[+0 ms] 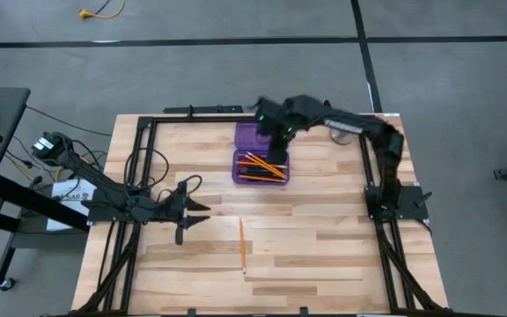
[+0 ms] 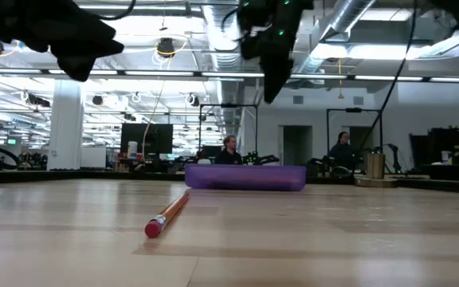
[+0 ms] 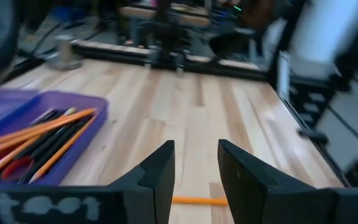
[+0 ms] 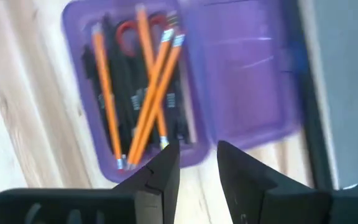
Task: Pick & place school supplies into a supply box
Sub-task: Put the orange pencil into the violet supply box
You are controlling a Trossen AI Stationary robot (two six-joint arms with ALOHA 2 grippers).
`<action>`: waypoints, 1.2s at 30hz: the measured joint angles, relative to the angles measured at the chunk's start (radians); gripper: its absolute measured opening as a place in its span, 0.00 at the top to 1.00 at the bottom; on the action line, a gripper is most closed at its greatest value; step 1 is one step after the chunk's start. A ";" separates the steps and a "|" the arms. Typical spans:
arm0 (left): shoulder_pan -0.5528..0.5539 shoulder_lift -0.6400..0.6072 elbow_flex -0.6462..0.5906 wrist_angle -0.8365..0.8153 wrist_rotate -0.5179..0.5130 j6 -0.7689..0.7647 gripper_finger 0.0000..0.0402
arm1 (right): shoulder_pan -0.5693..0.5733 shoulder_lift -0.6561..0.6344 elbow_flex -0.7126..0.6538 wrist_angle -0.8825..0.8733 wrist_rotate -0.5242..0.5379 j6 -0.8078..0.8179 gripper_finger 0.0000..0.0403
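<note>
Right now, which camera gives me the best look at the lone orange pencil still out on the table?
The high view: the whole orange pencil lies clear on the bare wood, near the table's front edge. The low view shows it foreshortened, eraser end nearest. The left wrist view catches only a short piece behind the left gripper. The right wrist view misses it.

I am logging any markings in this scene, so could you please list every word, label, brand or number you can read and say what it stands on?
None can be read with certainty.
White characters on the left pincer: blurred, illegible.
Print on the black pens in the supply box: too small and blurred.
White paper beside the table: dark print, too small.
</note>
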 joint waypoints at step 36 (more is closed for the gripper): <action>0.048 1.042 1.052 -1.016 -0.306 -1.219 0.73 | -0.232 -0.378 -0.002 -0.211 0.003 0.012 0.75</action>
